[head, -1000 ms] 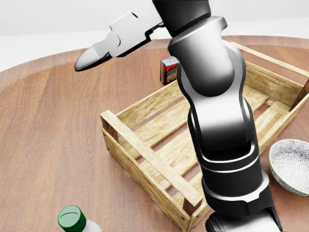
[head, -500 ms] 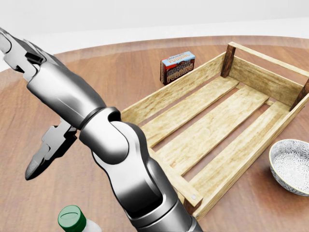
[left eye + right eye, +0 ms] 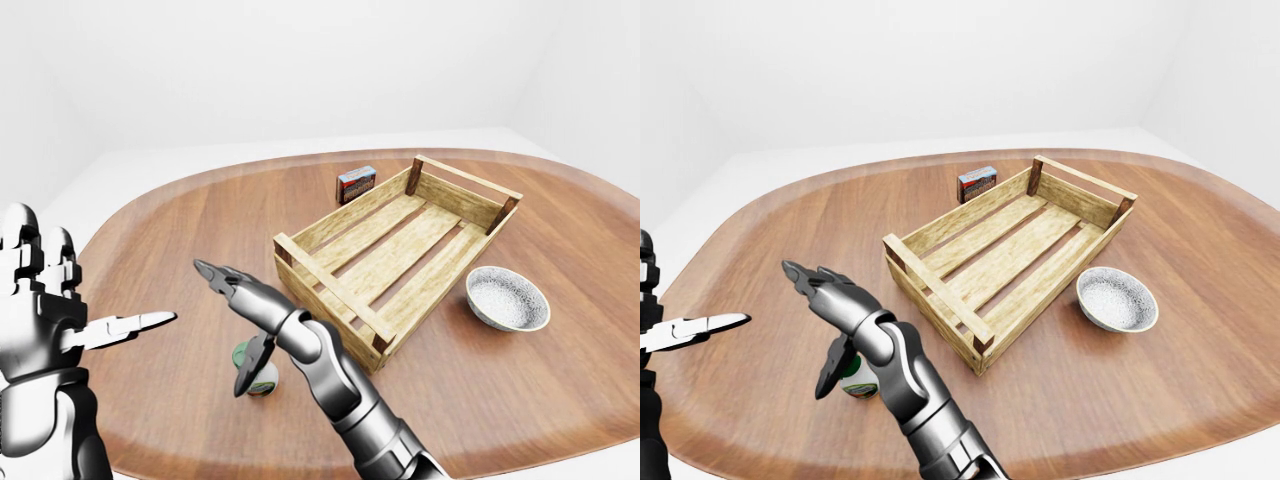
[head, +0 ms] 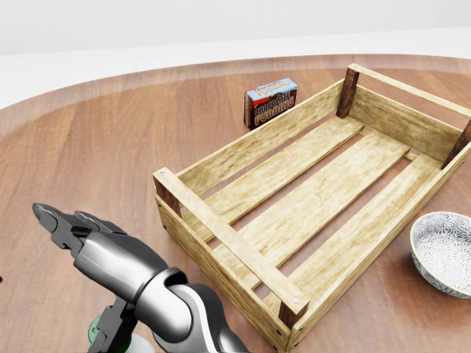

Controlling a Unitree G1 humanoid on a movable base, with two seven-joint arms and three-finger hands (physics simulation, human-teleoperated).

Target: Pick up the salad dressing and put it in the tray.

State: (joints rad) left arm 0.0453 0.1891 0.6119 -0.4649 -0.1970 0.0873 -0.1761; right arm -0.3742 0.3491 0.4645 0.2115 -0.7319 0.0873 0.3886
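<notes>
Now our right hand (image 3: 235, 325) has swung down from high above the wooden crate (image 4: 221, 239) to hang low over the table (image 3: 180, 240), just beside the salad dressing bottle (image 3: 262, 378). In the eye views its fingers are spread, two reaching out toward the view's left and the thumb hanging down over the bottle's green cap, touching or nearly so; nothing is gripped yet. The bottle stands upright on the bare wood, near the crate's closest corner but outside it. Our left hand (image 3: 60, 320) is at the left edge of the left-eye view, open, one finger pointing toward the bottle and well apart from it. The crate, our tray, is empty; the pudding box (image 4: 270, 102) and the patterned bowl (image 4: 443, 252) sit outside it. We judge the approach nearly done: next comes closing round the bottle's neck, taking care not to tip it.
</notes>
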